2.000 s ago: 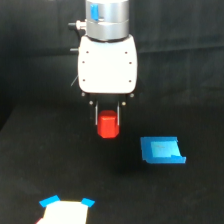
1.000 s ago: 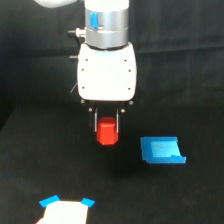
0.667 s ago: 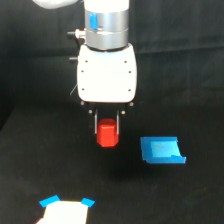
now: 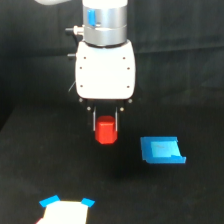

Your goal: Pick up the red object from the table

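Above black table (image 4: 30, 165), upright red object (image 4: 106, 131)

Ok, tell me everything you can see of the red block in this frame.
The red block is a small, stubby, plain red-orange piece with faintly faceted sides and a matte, plastic-like look. It stands upright between the two thin fingers of the gripper, which close on its upper sides; its top is tucked under the white gripper body. It appears lifted just off the black table, to the exterior view's left of the blue piece.

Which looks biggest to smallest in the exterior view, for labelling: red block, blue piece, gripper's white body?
1. The gripper's white body, clearly.
2. Blue piece.
3. Red block, held between the fingers.
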Robot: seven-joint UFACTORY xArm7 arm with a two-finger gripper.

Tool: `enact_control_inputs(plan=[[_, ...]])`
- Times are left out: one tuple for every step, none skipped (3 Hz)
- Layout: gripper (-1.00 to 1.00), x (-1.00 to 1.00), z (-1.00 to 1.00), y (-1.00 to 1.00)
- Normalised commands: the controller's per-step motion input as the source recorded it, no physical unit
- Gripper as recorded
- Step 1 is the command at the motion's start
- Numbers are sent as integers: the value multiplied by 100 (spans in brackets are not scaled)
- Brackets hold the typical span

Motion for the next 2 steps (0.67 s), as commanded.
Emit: enact_control_inputs(plan=[[-90, -10, 12, -48], [-34, -9, -40, -26]])
